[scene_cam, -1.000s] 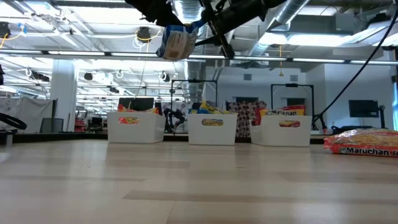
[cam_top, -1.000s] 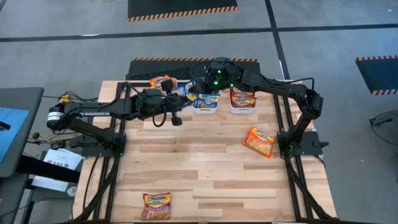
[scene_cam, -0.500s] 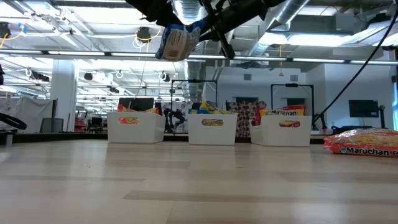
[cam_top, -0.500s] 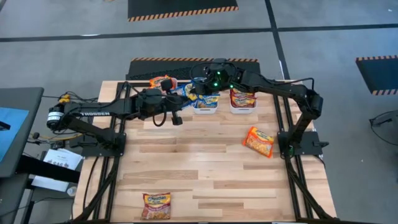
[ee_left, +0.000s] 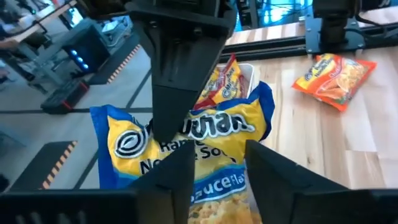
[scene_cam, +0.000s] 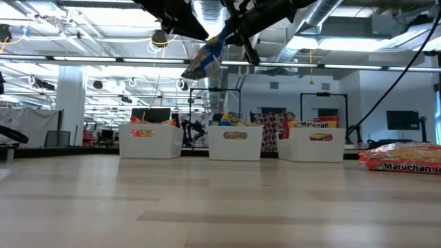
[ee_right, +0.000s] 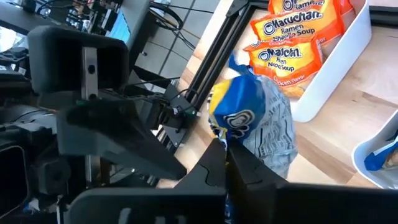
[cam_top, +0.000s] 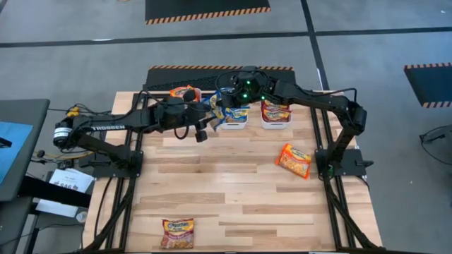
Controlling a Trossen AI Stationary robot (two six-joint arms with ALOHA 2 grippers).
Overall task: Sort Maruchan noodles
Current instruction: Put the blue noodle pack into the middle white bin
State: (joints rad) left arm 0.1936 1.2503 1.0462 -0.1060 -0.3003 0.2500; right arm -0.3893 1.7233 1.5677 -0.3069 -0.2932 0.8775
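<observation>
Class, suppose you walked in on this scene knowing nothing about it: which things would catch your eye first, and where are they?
Most striking is the blue-and-yellow noodle packet hanging in mid-air above the row of white bins at the table's far edge, pinched by the right end effector, with the left end effector open beside it. Next come two loose packets on the wood: an orange one near the right arm's base and another at the near edge.

three bins (cam_top: 233, 118) at far edge, packet (cam_top: 294, 159) right, packet (cam_top: 177, 233) near
</observation>
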